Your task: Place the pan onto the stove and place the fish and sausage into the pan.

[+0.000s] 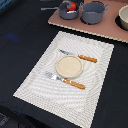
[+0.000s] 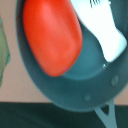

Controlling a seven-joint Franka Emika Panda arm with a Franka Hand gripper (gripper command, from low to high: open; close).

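Note:
The grey-blue pan (image 1: 68,10) stands on the pinkish-brown stove (image 1: 95,27) at the top of the exterior view, its thin handle pointing to the exterior view's left. The red-orange sausage (image 1: 71,6) lies inside it. In the wrist view the pan (image 2: 75,82) fills the picture from close above. It holds the sausage (image 2: 52,37) and the white fish (image 2: 106,31) side by side. The pan's handle root (image 2: 106,116) shows at the edge. Neither view shows the gripper's fingers.
A bigger grey two-handled pot (image 1: 93,12) stands beside the pan on the stove. A pale bowl (image 1: 123,19) sits at the exterior view's right. On the dark table lies a striped placemat (image 1: 35,85) with a round plate (image 1: 68,65), a knife (image 1: 79,57) and a fork (image 1: 66,80).

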